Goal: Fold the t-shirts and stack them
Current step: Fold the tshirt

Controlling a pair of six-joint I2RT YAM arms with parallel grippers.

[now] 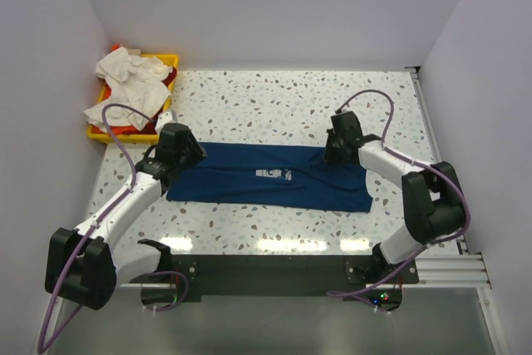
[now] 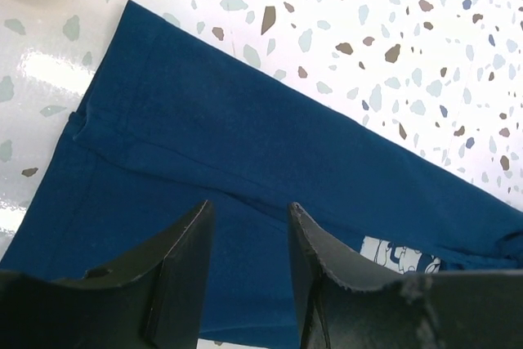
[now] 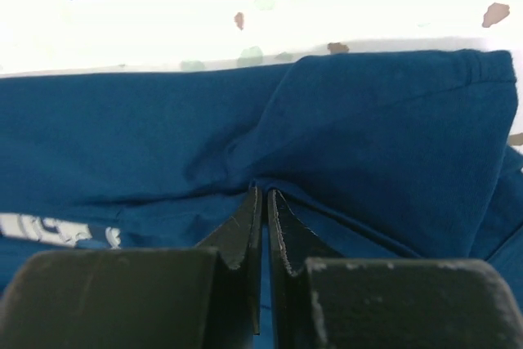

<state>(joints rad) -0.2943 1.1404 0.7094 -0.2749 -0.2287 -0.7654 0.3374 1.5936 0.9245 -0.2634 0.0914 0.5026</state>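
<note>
A navy blue t-shirt [image 1: 266,176] lies on the table as a long folded strip, its pale oblong print [image 1: 273,175] facing up. My left gripper [image 1: 189,154] is open and hovers just over the strip's left end [image 2: 163,145], jaws apart with nothing between them. My right gripper [image 1: 334,154] is shut on a pinched ridge of the navy t-shirt [image 3: 368,128] near its far right edge; the cloth puckers towards the tips [image 3: 263,192]. White t-shirts [image 1: 125,76] and an orange-red one [image 1: 133,129] are heaped at the back left.
A yellow plastic tray [image 1: 170,60] holds the heap of shirts in the back left corner, partly spilling over its rim. Grey walls close in the speckled table [image 1: 274,97] on three sides. The arms' black base rail [image 1: 266,268] runs along the near edge.
</note>
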